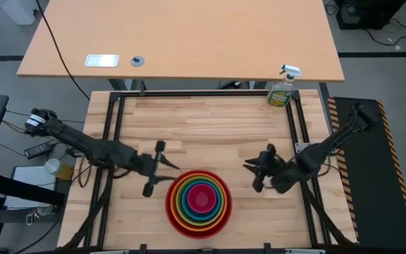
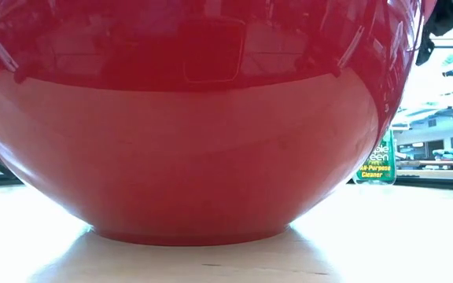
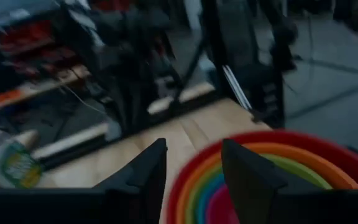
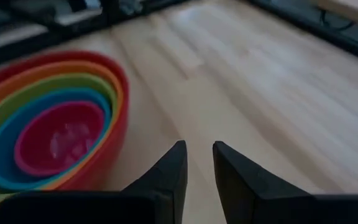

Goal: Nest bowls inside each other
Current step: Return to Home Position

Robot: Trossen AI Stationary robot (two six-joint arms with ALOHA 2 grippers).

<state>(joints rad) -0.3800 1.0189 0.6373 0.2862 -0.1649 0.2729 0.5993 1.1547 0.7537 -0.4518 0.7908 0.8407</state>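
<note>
The bowls stand nested in one stack (image 1: 199, 201) near the table's front edge: red outermost, then orange, yellow-green, blue, and pink (image 4: 59, 138) in the middle. The red bowl (image 2: 187, 141) rests by its base on the wooden table. My left gripper (image 1: 175, 171) hangs just left of the stack, level, open, with nothing between its fingers (image 3: 194, 146). My right gripper (image 1: 248, 166) hangs to the stack's right, slanting down over bare wood, its fingers (image 4: 199, 146) a little apart with nothing between them.
A green spray bottle (image 1: 282, 90) stands at the table's far right corner and shows behind the red bowl in the low view (image 2: 376, 165). A black frame (image 1: 189, 94) runs round the wooden top. Bare wood lies across the table's far half.
</note>
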